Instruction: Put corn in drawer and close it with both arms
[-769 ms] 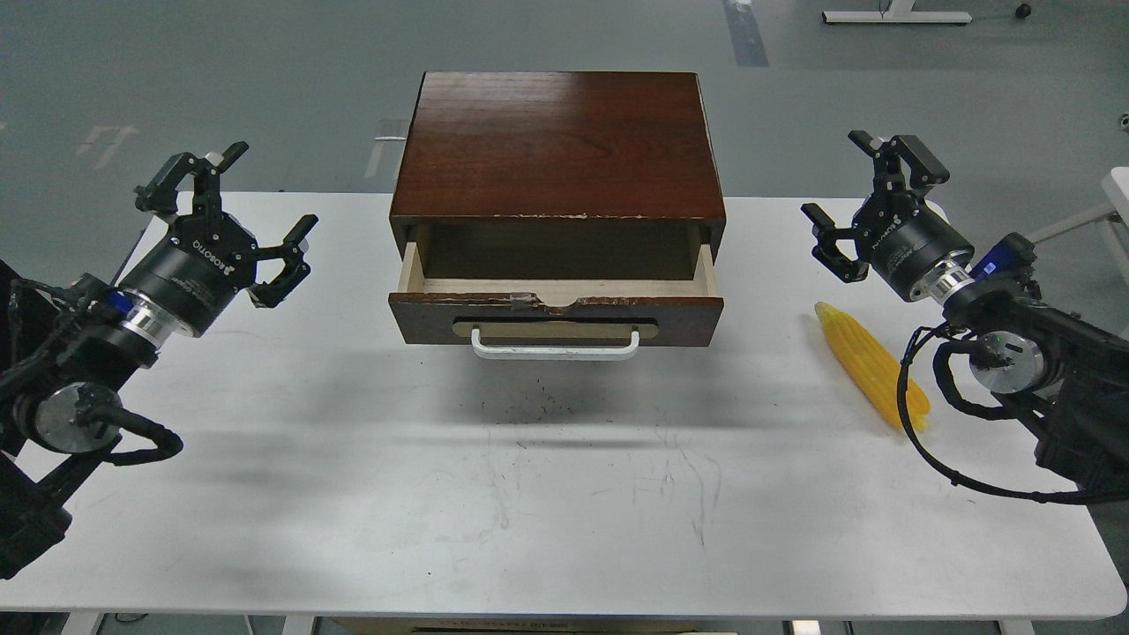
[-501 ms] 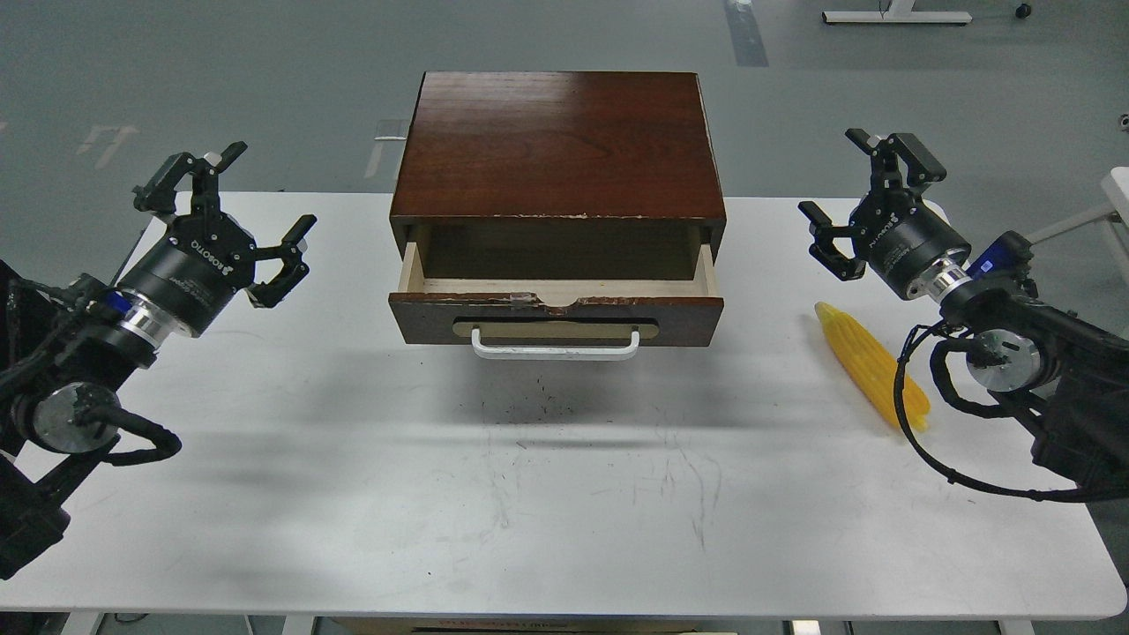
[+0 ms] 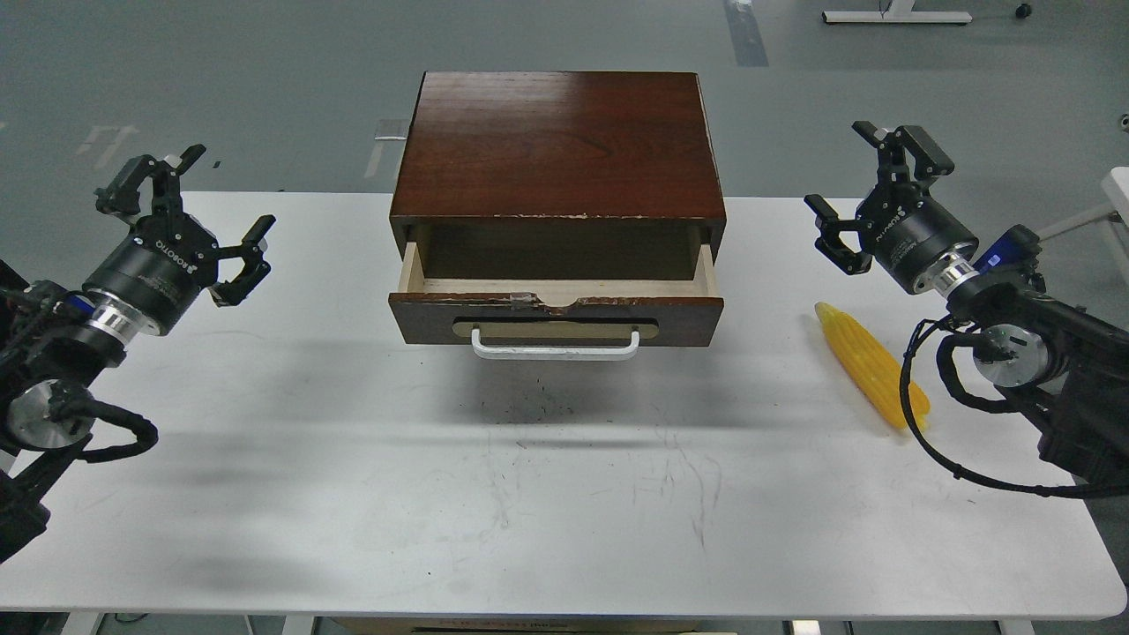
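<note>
Corn sits on the white counter at 3 o'clock of the drawer, which you have pulled partly open and empty. Left end effector is spread wide, holding nothing. Right end effector is also wide and empty, above the corn's 12 o'clock tip.

White worktop, scuffed near centre.
Bearing a dark wooden cabinet at rear; corn lying at right.
</note>
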